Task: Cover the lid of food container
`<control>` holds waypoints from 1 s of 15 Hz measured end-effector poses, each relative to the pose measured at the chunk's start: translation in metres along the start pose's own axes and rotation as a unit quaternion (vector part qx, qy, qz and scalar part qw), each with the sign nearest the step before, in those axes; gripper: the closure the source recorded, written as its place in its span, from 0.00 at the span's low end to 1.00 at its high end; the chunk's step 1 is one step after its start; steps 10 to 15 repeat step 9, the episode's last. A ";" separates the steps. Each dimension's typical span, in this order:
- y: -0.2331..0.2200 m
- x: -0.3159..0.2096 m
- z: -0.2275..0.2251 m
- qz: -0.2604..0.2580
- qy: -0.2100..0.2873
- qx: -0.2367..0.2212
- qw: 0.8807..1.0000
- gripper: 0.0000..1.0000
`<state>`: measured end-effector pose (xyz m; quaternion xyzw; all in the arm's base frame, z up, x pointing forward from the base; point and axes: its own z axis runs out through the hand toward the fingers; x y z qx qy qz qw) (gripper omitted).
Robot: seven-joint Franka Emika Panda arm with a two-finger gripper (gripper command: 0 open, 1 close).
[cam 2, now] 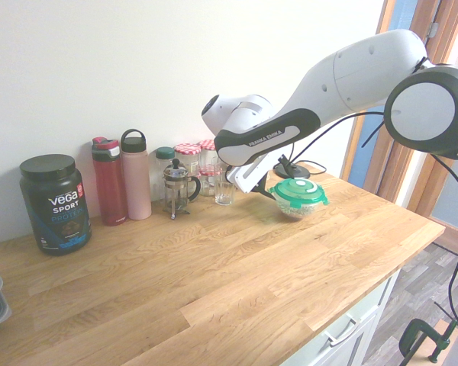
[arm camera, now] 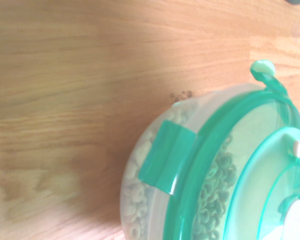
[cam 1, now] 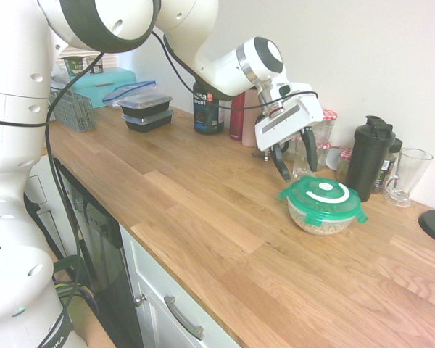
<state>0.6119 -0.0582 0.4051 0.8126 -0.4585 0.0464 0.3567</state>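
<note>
One lid (cam 1: 324,196) sits on the bowl (cam 1: 320,220) of cereal on the counter (cam 1: 203,217), near its far end. It seems laid on rather than sealed: one clip tab (arm camera: 166,157) hangs down the side, another sticks out. Just beside it the gripper (cam 1: 294,157) hangs with fingers spread, holding nothing, probably having let go. Readable print: "VEGA SPORT" on the tub (cam 2: 55,202), "FRANKA EMIKA" along the arm.
</note>
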 end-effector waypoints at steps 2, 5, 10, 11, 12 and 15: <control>0.004 -0.006 -0.008 -0.004 -0.038 0.034 0.999 0.00; 0.015 -0.033 -0.039 -0.013 -0.123 0.101 0.987 0.00; 0.042 -0.080 -0.070 -0.031 -0.216 0.195 0.956 0.00; 0.042 -0.080 -0.070 -0.031 -0.216 0.195 0.956 0.00; 0.042 -0.080 -0.070 -0.031 -0.216 0.195 0.956 0.00; 0.042 -0.080 -0.070 -0.031 -0.216 0.195 0.956 0.00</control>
